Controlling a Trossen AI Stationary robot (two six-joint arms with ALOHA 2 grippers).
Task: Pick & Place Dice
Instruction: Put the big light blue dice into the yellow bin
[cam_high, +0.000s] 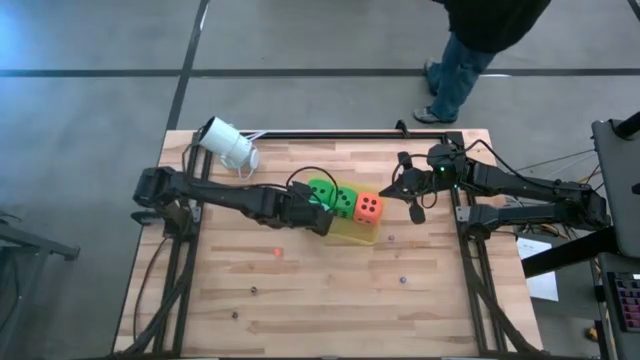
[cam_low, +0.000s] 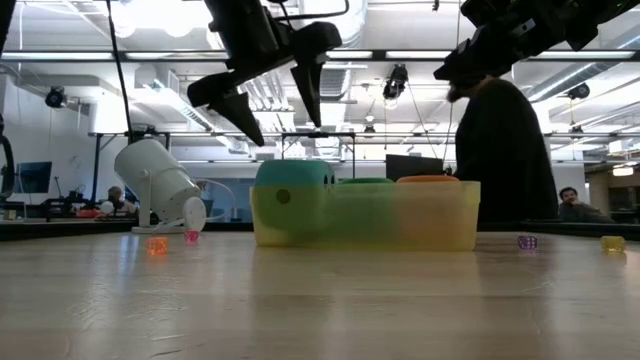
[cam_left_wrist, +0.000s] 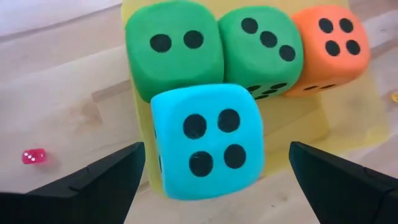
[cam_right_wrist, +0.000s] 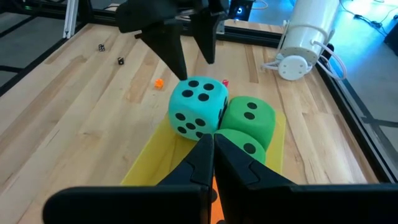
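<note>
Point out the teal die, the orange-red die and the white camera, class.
teal die (cam_left_wrist: 208, 140): left wrist view, on its four-pip top face.
orange-red die (cam_high: 369, 206): high view, on its top face.
white camera (cam_right_wrist: 308, 34): right wrist view, on the side of its cylinder body.

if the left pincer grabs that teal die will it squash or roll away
The teal die looks like soft foam with rounded corners, so it would probably squash a little and feel light. Its flat faces make rolling unlikely. It sits in the yellow tray against a green die, which should steady it under the open left pincer.
</note>
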